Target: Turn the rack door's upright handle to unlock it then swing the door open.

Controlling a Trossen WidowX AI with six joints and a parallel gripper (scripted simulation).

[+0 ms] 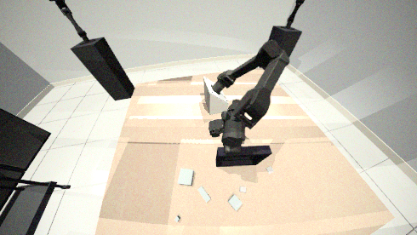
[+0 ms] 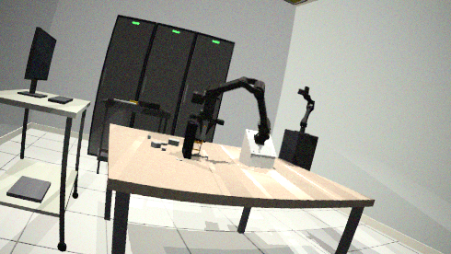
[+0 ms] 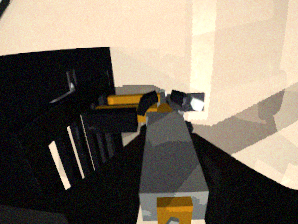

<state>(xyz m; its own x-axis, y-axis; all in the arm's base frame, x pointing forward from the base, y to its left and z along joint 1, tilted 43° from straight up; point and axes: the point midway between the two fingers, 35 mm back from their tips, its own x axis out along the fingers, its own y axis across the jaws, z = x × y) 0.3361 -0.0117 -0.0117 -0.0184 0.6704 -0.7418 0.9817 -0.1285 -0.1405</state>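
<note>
- End effector (image 1: 231, 146) (image 2: 202, 124) (image 3: 166, 140): pinching the grey handle (image 3: 172, 155) between its fingers.
- Handle: beside the dark rack (image 1: 265, 150) (image 2: 190, 140) (image 3: 30, 75), which stands upright on the wooden surface (image 1: 149, 170) (image 2: 221, 184) (image 3: 240, 30).
- Door angle: cannot be told.
- Small pale blocks (image 1: 185, 176) (image 2: 173, 142): scattered near the rack.
- White box (image 1: 218, 106) (image 2: 258, 159): on the surface, apart from the rack.
</note>
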